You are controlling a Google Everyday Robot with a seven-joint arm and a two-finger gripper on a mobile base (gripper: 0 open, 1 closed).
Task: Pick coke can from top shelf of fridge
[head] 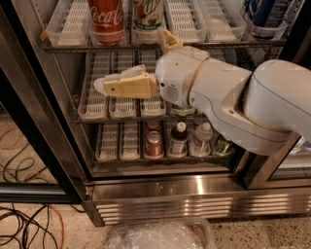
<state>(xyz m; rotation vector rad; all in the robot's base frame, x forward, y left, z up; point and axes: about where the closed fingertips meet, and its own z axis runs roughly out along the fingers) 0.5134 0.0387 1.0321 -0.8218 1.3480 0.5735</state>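
The coke can (105, 19) is red with white script and stands on the top shelf (68, 46) of the fridge (194, 187), left of centre, its top cut off by the frame edge. A white-and-green can (148, 17) stands right beside it. My gripper (103, 85), cream and yellow, points left in front of the middle shelf. It sits below the coke can, about level with its left side, and apart from it. My bulky white arm (243, 102) covers the right half of the middle shelf.
A blue can (272, 12) stands at the top right. The bottom shelf holds a red can (154, 144), two bottles (179, 138) and a green can (223, 146). The black door frame (34, 131) stands open at left. Cables (29, 228) and a plastic bag (160, 236) lie on the floor.
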